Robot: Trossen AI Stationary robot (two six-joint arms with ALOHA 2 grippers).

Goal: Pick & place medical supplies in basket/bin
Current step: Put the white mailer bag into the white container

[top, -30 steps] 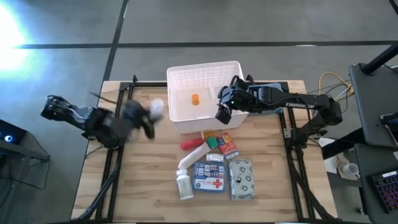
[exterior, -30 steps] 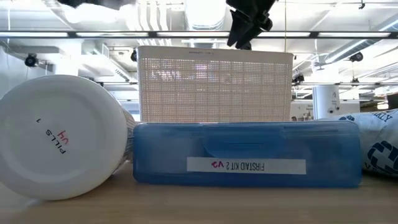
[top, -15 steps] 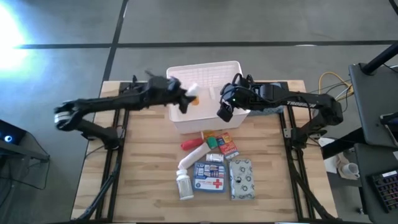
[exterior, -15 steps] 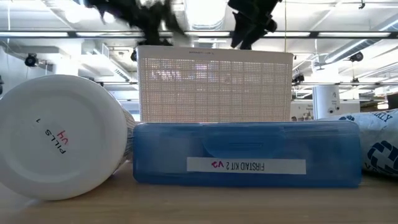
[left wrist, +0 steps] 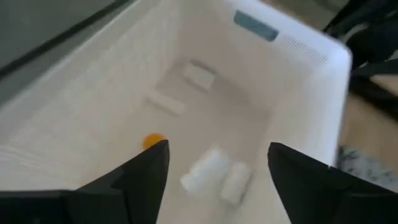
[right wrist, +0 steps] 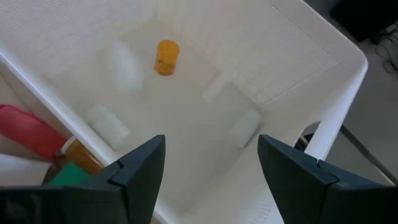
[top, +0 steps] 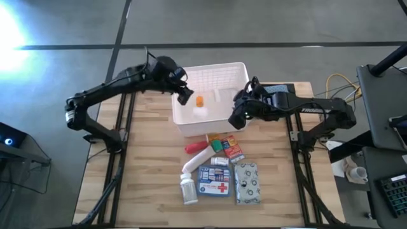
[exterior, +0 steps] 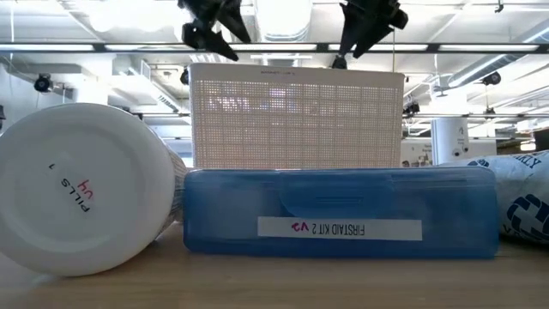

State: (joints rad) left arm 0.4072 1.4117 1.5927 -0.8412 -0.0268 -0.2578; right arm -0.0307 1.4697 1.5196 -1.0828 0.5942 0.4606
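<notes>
Nearest the table's front edge, a white pill bottle (top: 188,189) lies on its side beside the blue first-aid pouch (top: 213,180) and a grey patterned packet (top: 247,183); in the low view the bottle's base (exterior: 86,189) and the pouch's edge (exterior: 340,225) fill the foreground. Just behind them sit a red-white tube (top: 197,147), a small red box and a white bottle with a green cap (top: 227,147), close against the front wall of the white basket (top: 191,129). Inside the basket lie an orange vial (top: 200,101) and a white bottle (left wrist: 216,174), with other pale items too blurred to identify. The left gripper (top: 184,95) hovers over the basket's left side, fingers (left wrist: 146,177) spread apart and empty. The right gripper (top: 236,117) hangs over the basket's right rim, its fingers (right wrist: 140,169) likewise parted, holding nothing.
</notes>
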